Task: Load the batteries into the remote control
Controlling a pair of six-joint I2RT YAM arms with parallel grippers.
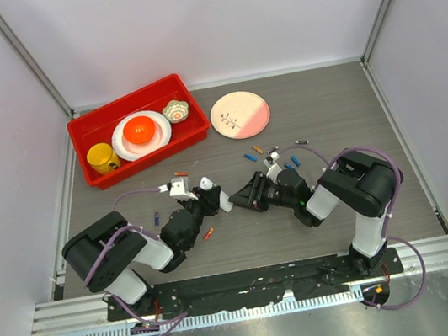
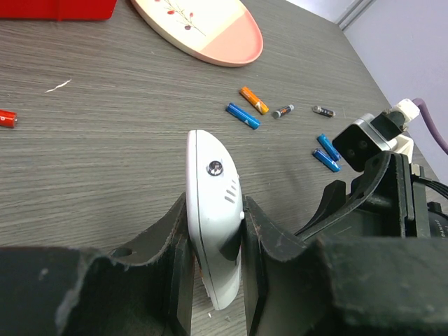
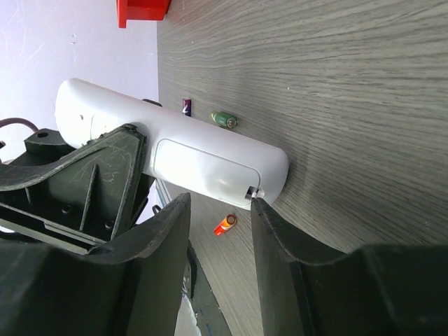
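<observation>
Grey table point(image 1: 327, 117), red bin point(image 1: 124, 99) holding yellow mug point(image 1: 102, 158), plate point(image 1: 161, 135), left hand point(image 2: 215, 213) clamping remote control point(image 2: 210, 171), right hand point(image 3: 220, 201) half-open.

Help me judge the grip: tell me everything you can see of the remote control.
The remote control is slim, glossy white plastic with rounded ends, a small dark lens and slots at its tip. The left gripper clamps it on edge. Its back faces the open right gripper, whose fingertips sit by its closed battery cover.

Lab robot cell: white panel walls point(image 1: 209, 17) on aluminium frame struts point(image 1: 25, 54) across upper frame, grey bench top point(image 1: 328, 126), black mounting plate point(image 1: 259, 282) at bottom edge.
</observation>
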